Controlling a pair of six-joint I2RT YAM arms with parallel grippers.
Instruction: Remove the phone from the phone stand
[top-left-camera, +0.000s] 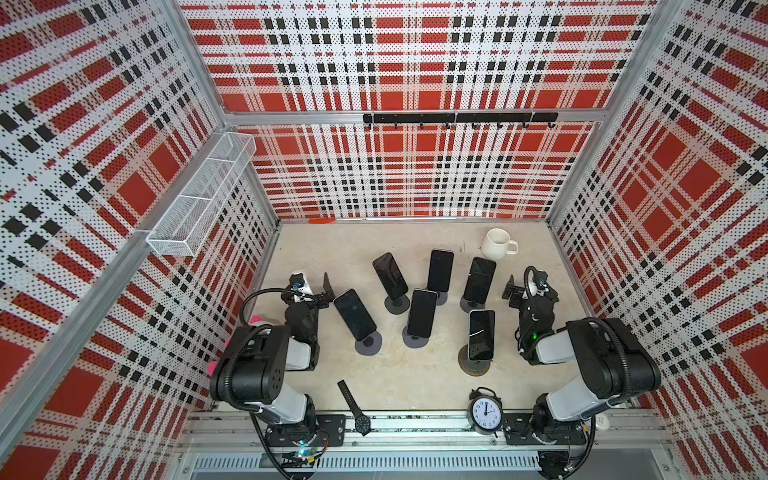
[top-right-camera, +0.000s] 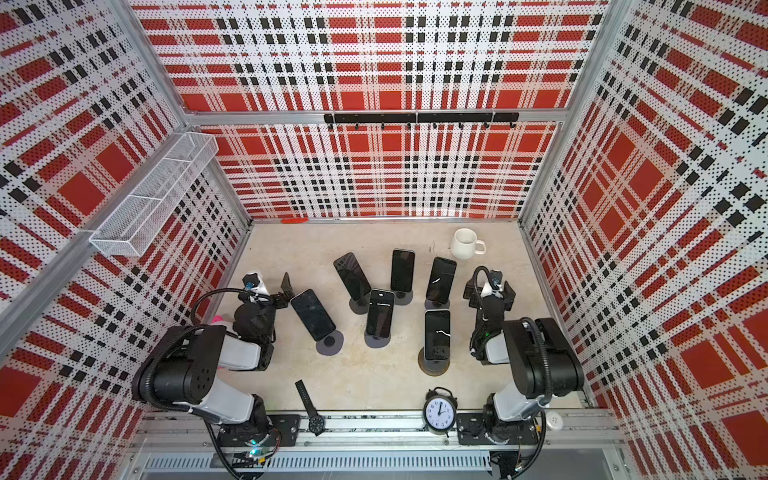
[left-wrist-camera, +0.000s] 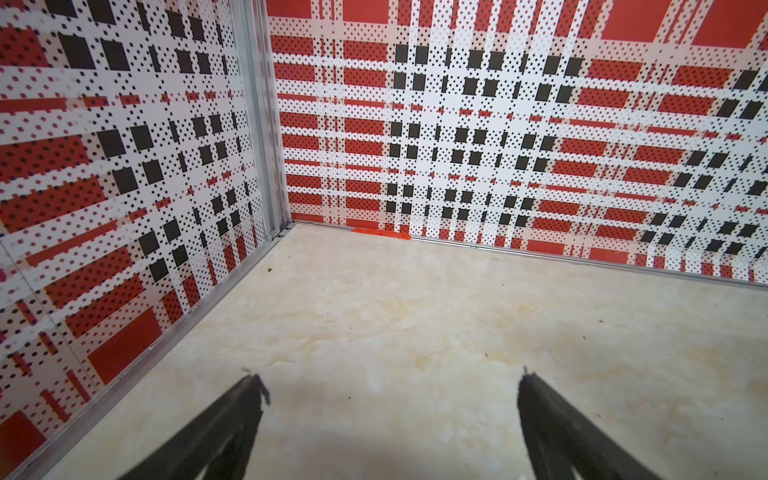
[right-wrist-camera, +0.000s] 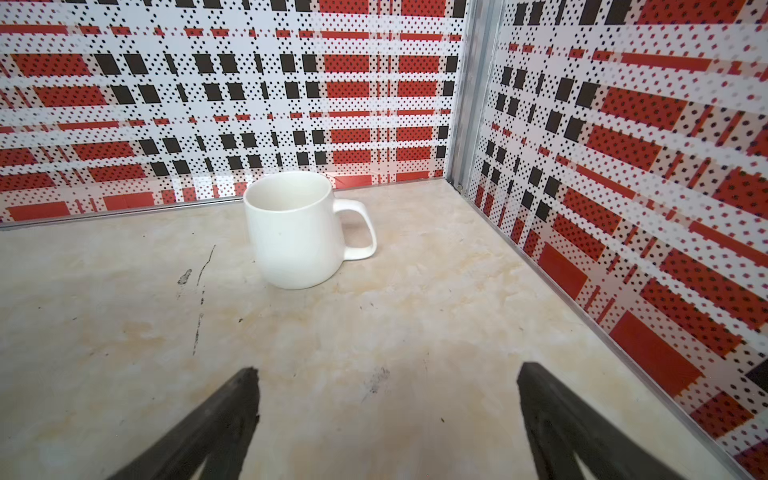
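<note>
Beige marbled tabletop (top-left-camera: 415, 374) bears six phones (top-left-camera: 422, 312); red plaid perforated walls (top-left-camera: 415, 174).

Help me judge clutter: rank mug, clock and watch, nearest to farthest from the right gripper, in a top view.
1. Mug, ahead of the right gripper, toward the back.
2. Clock, front edge, right side.
3. Watch, front edge, left of centre.

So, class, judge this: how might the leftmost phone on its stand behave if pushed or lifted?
The phone is probably stiff, and its glossy glass looks slippery. It leans tall over a small round base, so a sideways push may tip both.
</note>
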